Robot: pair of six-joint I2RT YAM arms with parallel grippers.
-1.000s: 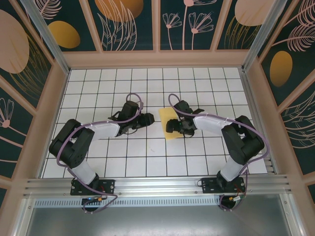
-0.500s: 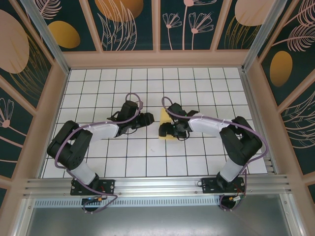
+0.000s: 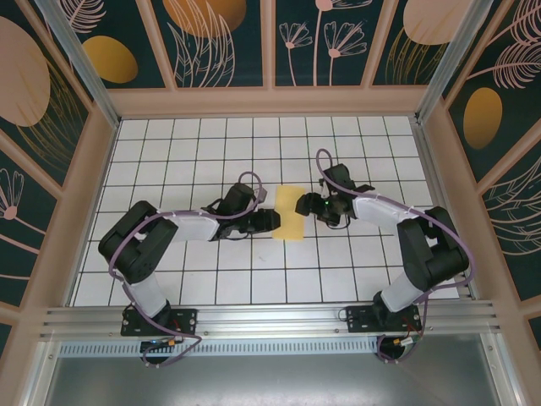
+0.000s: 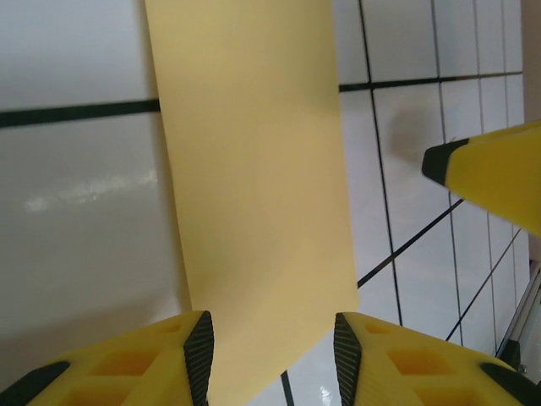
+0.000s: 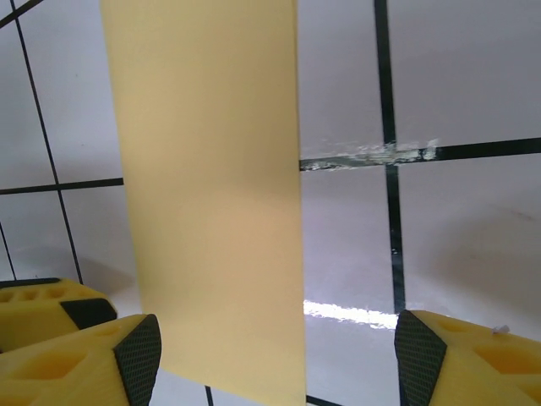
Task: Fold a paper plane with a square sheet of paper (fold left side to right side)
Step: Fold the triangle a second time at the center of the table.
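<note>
ok so the square sheet of paper (image 3: 290, 211) is lying flat near the centre of the white grid table (image 3: 194, 144). From above it reads as a tall narrow strip, not a square, so my guess is the left-over-right fold is already laid down and the job now is sharpening the crease

left gripper (image 3: 269, 221) sits at the sheet's 8 o'clock, right at its edge. Right gripper (image 3: 314, 205) is at its 3 o'clock. Both are spread with nothing pinched: in the left wrist view the fingers (image 4: 199, 353) straddle the near end of the strip, about as wide as the paper. In the right wrist view the gap is much wider than the strip, which lies nearer the 7 o'clock finger

how i'd do it: thin paper on glossy tile will probably skate, so pin one end with one gripper pressing straight down, then drag the other along the folded edge with the flat of a finger, not the tip. Can't tell which long edge is the fold, so check that first, and don't squeeze across the width or it'll likely buckle
</note>
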